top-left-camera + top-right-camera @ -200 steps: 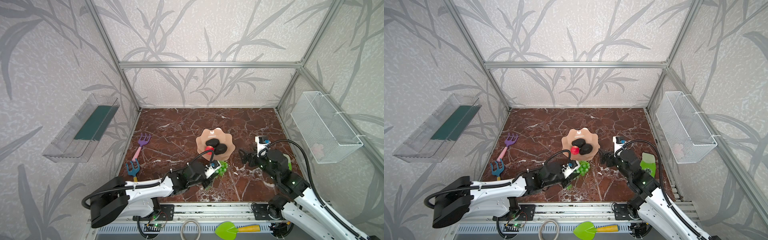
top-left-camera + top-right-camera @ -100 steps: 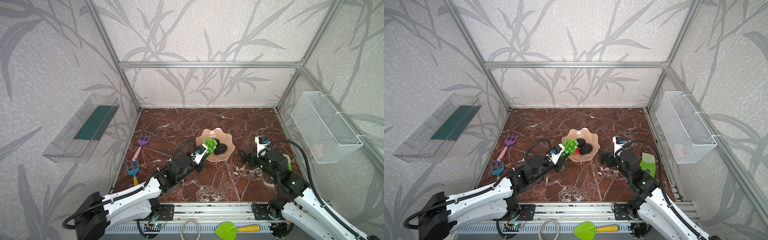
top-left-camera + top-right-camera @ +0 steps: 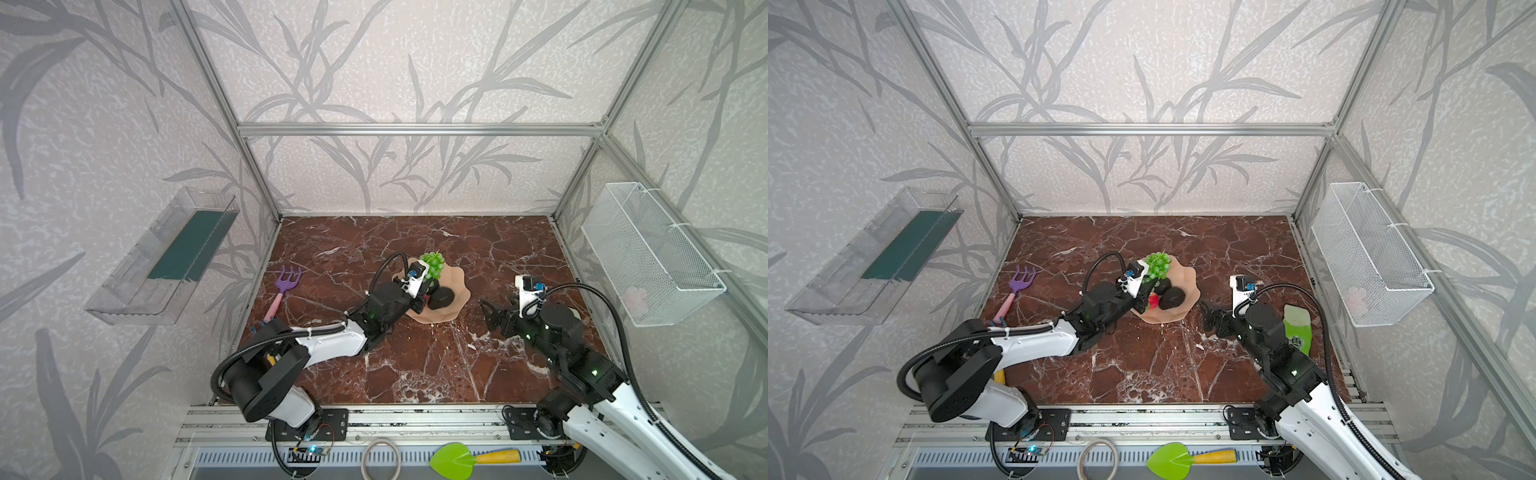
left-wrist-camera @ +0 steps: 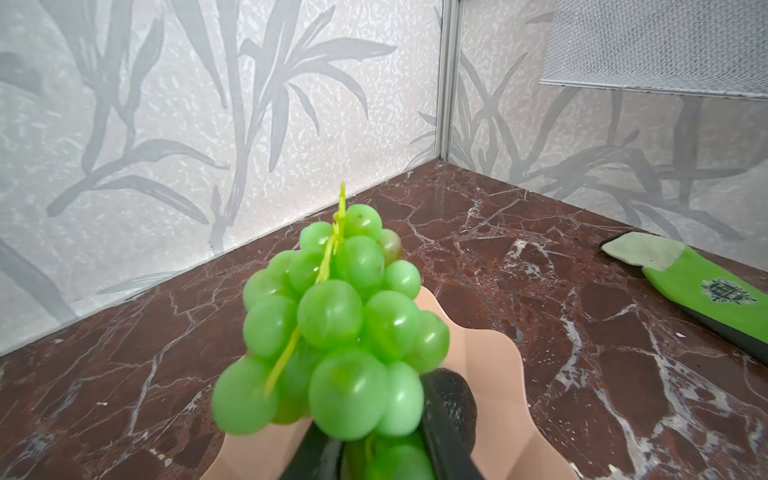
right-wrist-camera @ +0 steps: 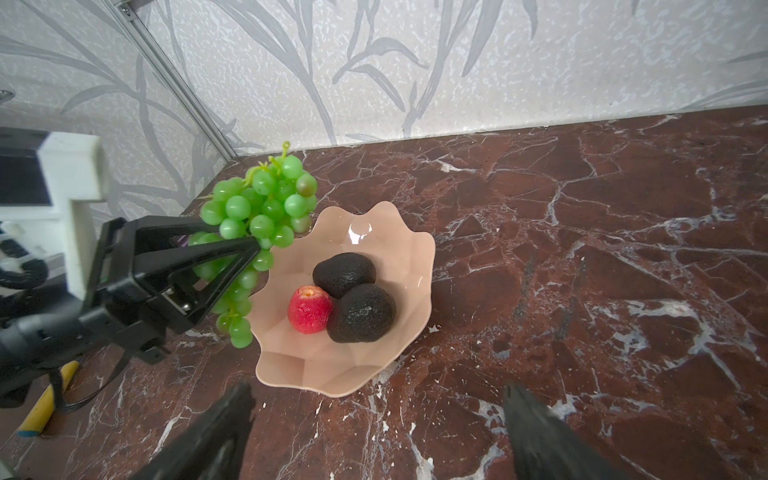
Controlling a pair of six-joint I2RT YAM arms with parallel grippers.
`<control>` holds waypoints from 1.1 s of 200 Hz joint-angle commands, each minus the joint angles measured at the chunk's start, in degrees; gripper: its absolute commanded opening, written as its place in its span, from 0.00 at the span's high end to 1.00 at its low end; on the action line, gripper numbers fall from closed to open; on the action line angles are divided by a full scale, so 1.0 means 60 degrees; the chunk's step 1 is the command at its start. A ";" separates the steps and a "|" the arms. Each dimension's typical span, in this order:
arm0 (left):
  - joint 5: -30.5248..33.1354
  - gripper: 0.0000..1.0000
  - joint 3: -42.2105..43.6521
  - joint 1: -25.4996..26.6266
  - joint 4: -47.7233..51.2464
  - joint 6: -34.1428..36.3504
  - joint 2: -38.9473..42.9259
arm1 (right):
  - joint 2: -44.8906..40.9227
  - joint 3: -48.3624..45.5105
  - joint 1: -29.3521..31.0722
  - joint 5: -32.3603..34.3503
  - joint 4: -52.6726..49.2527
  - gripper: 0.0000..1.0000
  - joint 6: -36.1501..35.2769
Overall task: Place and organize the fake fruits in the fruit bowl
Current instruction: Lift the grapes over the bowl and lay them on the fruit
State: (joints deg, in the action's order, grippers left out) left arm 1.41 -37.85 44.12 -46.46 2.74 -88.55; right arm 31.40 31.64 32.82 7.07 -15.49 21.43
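The pale peach fruit bowl [image 3: 457, 291] [image 3: 1188, 286] [image 5: 374, 232] sits mid-table. Inside it lie two dark avocados [image 5: 344, 274] [image 5: 361, 313] and a small red apple [image 5: 309, 309] [image 3: 1153, 300]. My left gripper [image 3: 430, 283] [image 3: 1148, 286] [image 4: 386, 453] [image 5: 257, 245] is shut on the bunch of green grapes [image 3: 432, 264] [image 3: 1158, 264] [image 4: 332, 324] [image 5: 257, 216]. It holds the bunch in the air over the bowl's left rim. My right gripper [image 3: 490, 316] [image 3: 1208, 316] [image 5: 378, 392] stands open and holds nothing, low over the table just right of the bowl.
A green-and-black glove [image 3: 1296, 328] [image 4: 706, 286] lies by the right wall. A purple toy rake [image 3: 286, 282] lies at the left. A wire basket [image 3: 648, 253] hangs on the right wall and a clear tray [image 3: 166, 257] on the left wall. A green spade [image 3: 457, 459] rests off the front edge.
My left arm lifted the grapes from the table in front of the bowl and carried them back and up, over the bowl's left rim. The right arm stayed put.
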 commanded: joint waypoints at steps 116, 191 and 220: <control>-0.0235 0.55 -0.0921 -0.0200 -0.2602 -0.0383 -0.2897 | -0.0262 0.0194 -0.0050 0.0257 -0.0434 0.06 -0.0133; 0.0182 0.29 -0.0614 -0.0197 -0.2564 -0.0404 -0.1882 | -0.0173 0.0218 -0.0063 0.0312 -0.0405 0.06 -0.0323; 0.0831 0.18 -0.0380 -0.0204 -0.1539 0.0222 -0.0267 | 0.0069 0.0247 -0.0056 0.0360 -0.0262 0.05 -0.0504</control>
State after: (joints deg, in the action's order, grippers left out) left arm 2.42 -40.99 43.07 -58.04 0.78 -98.56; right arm 30.74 31.68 32.62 8.23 -17.89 20.10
